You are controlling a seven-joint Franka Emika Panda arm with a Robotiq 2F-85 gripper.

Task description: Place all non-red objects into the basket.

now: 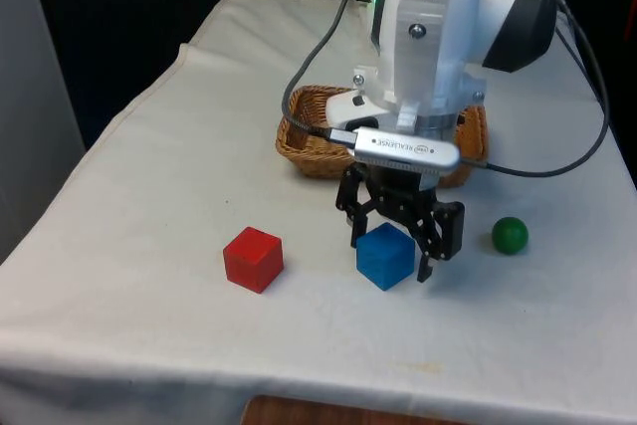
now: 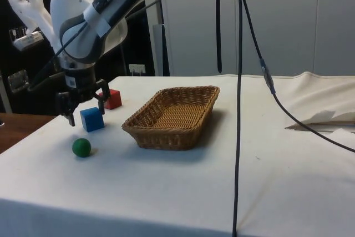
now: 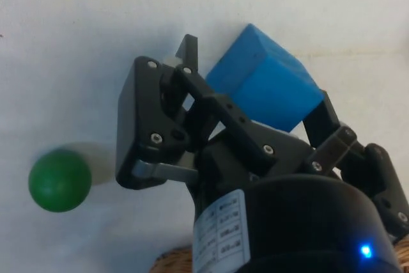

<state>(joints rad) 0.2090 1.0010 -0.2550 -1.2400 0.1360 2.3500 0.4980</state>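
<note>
A blue cube (image 1: 385, 256) (image 2: 92, 119) (image 3: 265, 84) rests on the white cloth in front of the wicker basket (image 1: 302, 139) (image 2: 166, 132). My gripper (image 1: 389, 260) (image 2: 87, 116) (image 3: 257, 71) is lowered over the cube and stands open, one finger on each side of it, with a small gap showing at one finger in the wrist view. A green ball (image 1: 510, 235) (image 2: 81, 147) (image 3: 59, 180) lies close by, towards the front view's right. A red cube (image 1: 253, 259) (image 2: 113, 99) sits towards the front view's left. Nothing lies inside the basket in the side view.
A black cable (image 1: 557, 168) loops from the gripper past the basket's right end. The table's front edge (image 1: 318, 385) runs a short way in front of the cubes. In the side view, bunched cloth (image 2: 324, 116) lies at the table's far end.
</note>
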